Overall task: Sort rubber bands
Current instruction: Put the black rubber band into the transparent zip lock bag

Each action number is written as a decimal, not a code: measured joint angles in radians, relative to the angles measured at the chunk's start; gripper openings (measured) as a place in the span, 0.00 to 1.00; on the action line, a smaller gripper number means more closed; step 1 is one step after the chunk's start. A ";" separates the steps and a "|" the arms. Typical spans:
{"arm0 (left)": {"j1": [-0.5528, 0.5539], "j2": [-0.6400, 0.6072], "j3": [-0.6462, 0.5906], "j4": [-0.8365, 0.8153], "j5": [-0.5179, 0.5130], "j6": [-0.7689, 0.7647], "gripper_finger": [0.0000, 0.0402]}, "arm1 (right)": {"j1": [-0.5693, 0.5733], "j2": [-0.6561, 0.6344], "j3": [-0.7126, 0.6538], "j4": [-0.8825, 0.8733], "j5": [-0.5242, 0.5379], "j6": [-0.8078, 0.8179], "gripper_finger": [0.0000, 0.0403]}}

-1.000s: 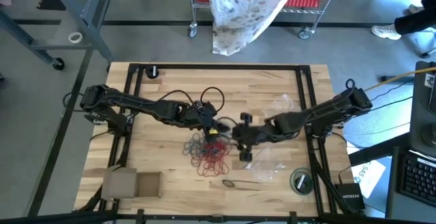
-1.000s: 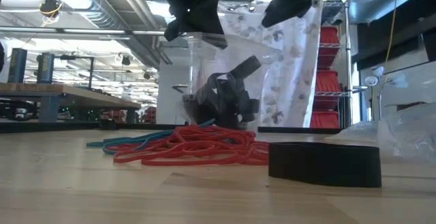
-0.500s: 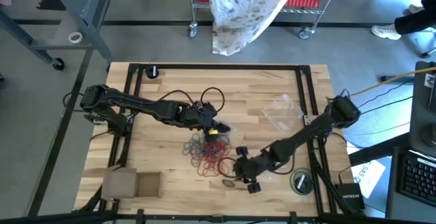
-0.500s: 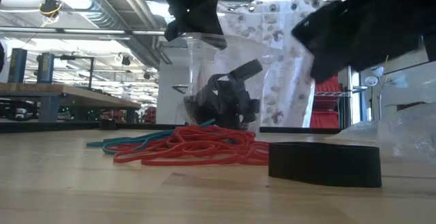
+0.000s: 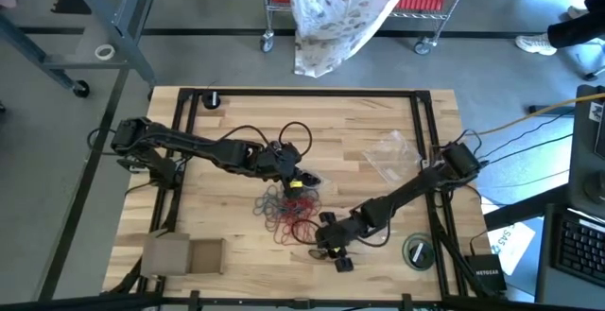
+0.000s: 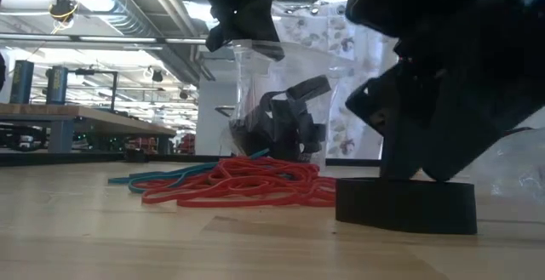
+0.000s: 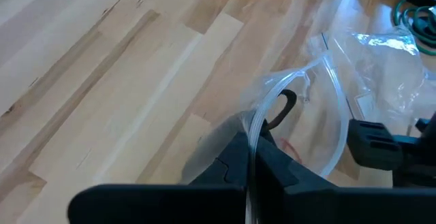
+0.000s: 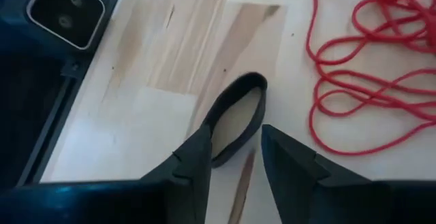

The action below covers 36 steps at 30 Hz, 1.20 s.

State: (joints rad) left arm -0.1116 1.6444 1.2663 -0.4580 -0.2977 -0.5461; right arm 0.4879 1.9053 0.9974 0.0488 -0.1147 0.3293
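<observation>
My right gripper point(image 8: 235, 157) hovering, fingers apart, straddling black rubber band point(image 8: 234, 118) at 5 o'clock of red pile point(image 5: 295, 218). Light, floppy; pinching near rim. Left gripper point(image 7: 248, 157) clamping clear bag point(image 7: 320, 108).

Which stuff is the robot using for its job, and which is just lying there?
For the job:
- pile of thin red rubber bands
- lone dark rubber band
- clear plastic bag

Just lying about:
- brown cardboard box
- coil of green cord
</observation>
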 joint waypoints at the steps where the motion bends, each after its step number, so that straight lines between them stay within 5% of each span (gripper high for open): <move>1: 0.000 0.000 0.000 0.000 0.000 0.000 0.00 | -0.001 0.006 0.000 0.007 -0.010 -0.001 0.27; 9: -0.005 0.000 0.000 -0.001 0.000 -0.004 0.00 | -0.026 0.008 0.000 -0.006 -0.035 -0.023 0.03; 16: -0.007 0.000 0.000 -0.002 0.000 -0.004 0.00 | -0.023 -0.131 -0.001 -0.164 0.028 -0.016 0.01; 20: -0.009 0.000 0.000 -0.002 0.000 -0.004 0.00 | -0.023 -0.298 0.035 -0.282 0.178 -0.074 0.00; 27: -0.016 0.000 0.000 -0.001 0.000 0.001 0.00 | -0.061 -0.473 0.063 -0.330 0.650 -0.229 0.00; 36: -0.019 0.000 0.000 0.005 0.000 0.003 0.00 | -0.201 -0.414 0.062 -0.338 0.563 -0.229 0.00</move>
State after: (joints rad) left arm -0.1310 1.6444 1.2663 -0.4534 -0.2975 -0.5433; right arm 0.2867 1.4909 1.0592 -0.2893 0.4486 0.0999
